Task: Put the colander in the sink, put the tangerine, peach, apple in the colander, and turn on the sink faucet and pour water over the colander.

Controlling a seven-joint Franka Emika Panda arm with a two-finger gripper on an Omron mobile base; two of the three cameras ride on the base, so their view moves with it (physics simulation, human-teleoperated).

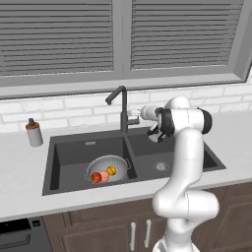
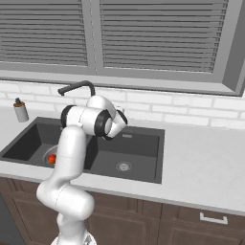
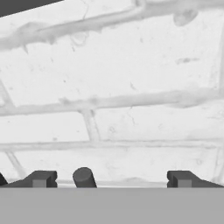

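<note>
with 3 fruits in the perforated silvery metal colander (image 1: 109, 169) at 7 o'clock of the tall slim black faucet (image 1: 122, 109), the white arm's two-finger gripper (image 3: 109, 178), jaws wide and empty, should nudge the small side lever (image 3: 84, 177) squarely.

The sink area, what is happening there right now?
The colander sits in the left basin of the sink with the apple, peach and tangerine inside. The arm has brought its gripper, fingers open and empty, up beside the sink faucet, probably to work the lever. No water is visible.
</note>
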